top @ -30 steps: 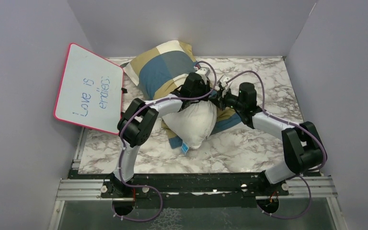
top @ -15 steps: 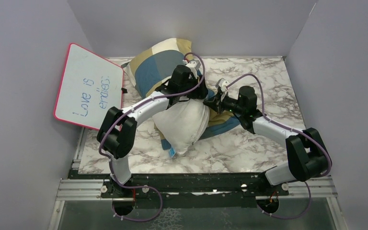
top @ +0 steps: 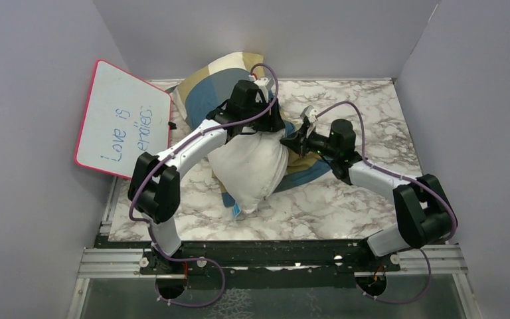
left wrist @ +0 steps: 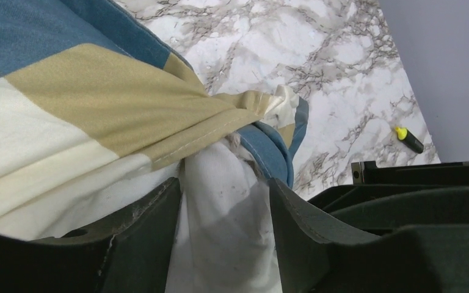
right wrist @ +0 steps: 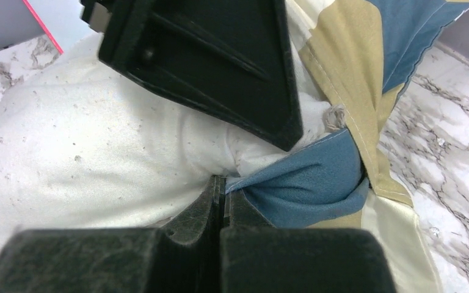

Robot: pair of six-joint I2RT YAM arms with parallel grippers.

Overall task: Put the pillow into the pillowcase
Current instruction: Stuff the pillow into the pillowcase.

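The pillow (top: pixel 251 166) lies on the table (top: pixel 352 199), its far half inside the pillowcase (top: pixel 206 93) and the near part still outside. My right hand (right wrist: pixel 223 183) pinches the blue hem. My left hand (left wrist: pixel 225 183) stands half open astride the pillow. Both things look light, soft and limp, so I'd take the hem.

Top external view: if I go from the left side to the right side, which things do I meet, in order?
whiteboard → pillow → right gripper. The pillowcase and the left gripper overlap the pillow, so I leave them out.
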